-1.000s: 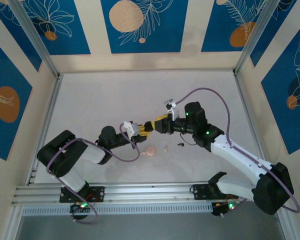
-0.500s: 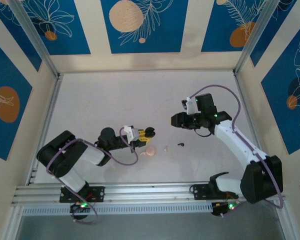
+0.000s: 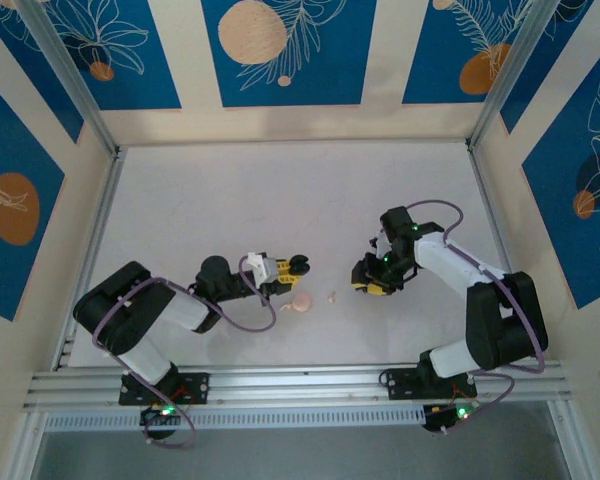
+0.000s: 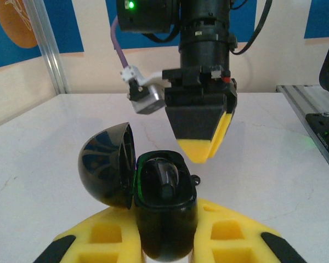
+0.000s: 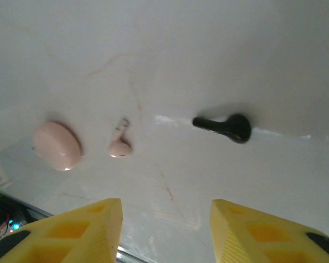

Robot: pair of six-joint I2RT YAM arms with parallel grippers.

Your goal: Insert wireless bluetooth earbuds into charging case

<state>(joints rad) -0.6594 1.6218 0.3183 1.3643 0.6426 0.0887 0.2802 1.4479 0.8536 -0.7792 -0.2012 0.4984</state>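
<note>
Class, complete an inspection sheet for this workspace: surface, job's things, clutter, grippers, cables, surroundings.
Surface: white table, faint marks.
Job's things: black case, lid open, gripped; pink case, shut; pink earbud and black earbud loose on table.
Clutter: nothing seen.
Grippers: left gripper shut on black case; right gripper open, just above black earbud.
Cables: purple cable looped along each arm.
Surroundings: blue patterned wall panels, aluminium frame.
</note>
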